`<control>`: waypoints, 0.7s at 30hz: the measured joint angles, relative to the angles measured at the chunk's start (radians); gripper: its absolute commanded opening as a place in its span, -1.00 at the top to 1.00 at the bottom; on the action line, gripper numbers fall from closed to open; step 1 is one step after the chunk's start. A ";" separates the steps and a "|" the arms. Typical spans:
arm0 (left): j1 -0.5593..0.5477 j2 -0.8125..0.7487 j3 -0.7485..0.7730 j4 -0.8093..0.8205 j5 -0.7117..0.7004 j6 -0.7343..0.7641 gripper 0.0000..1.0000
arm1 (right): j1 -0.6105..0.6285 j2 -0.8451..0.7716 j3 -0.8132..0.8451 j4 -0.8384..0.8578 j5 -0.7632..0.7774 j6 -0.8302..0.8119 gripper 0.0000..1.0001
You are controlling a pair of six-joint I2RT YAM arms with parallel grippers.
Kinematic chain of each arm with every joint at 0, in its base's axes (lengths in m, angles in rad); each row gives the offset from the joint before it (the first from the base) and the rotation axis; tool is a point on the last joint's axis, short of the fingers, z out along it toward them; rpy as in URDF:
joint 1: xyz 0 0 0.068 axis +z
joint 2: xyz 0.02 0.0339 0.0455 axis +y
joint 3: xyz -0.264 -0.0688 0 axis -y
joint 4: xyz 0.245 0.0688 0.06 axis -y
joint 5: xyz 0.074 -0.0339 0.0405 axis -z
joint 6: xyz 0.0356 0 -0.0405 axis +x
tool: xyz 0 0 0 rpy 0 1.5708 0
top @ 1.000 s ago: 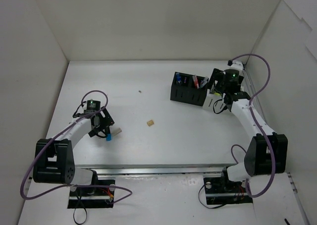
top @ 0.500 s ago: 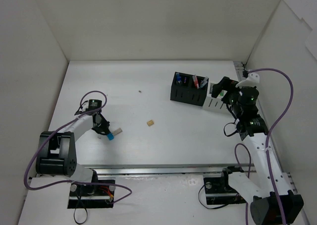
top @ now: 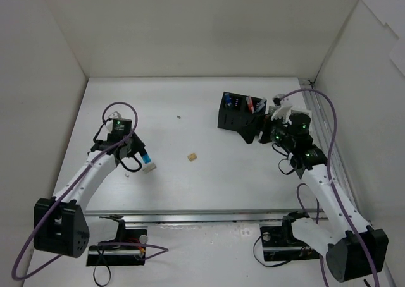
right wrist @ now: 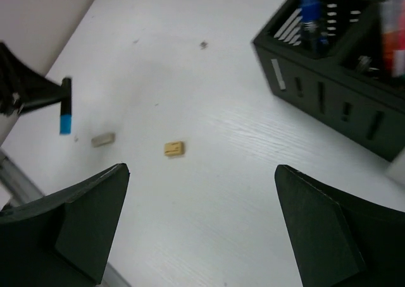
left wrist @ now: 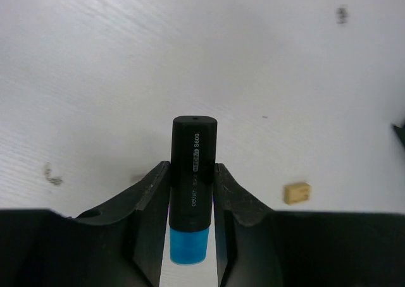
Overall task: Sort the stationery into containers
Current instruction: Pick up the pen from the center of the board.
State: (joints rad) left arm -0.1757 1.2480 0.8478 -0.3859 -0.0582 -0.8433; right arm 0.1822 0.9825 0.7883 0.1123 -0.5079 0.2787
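- While the left tool (left wrist: 192, 173) pinched the highlighter (left wrist: 193, 141) above the tabletop (left wrist: 95, 78), its long axis ran across the fingers, blue end down.
- Beyond lay a beige eraser (right wrist: 173, 149).
- Farthest, to the right, stood the black organizer (right wrist: 316, 97), nearer the right tool (right wrist: 201, 169), which gaped wide and empty.

An organizer (top: 237, 117) is set at the far right of the counter (top: 190, 103). An eraser (top: 192, 155) is laid mid-counter, left of it and nearer. A second eraser (top: 150, 168) is laid farther left, just beside the left hand (left wrist: 191, 176), between whose fingers a highlighter (left wrist: 193, 151) is held.
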 measured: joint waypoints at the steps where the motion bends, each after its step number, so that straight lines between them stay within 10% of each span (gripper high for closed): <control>1: -0.028 -0.028 0.017 0.000 -0.005 -0.002 1.00 | 0.028 0.019 -0.004 0.022 -0.030 0.000 -0.96; 21: -0.415 -0.270 0.027 0.124 -0.245 -0.337 1.00 | 0.573 0.516 0.092 0.440 0.005 -0.056 -0.96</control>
State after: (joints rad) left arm -0.5907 0.9783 0.8749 -0.2615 -0.3031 -1.1805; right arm 0.7551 1.4982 0.8803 0.5526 -0.5026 0.2230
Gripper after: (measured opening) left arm 0.251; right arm 0.979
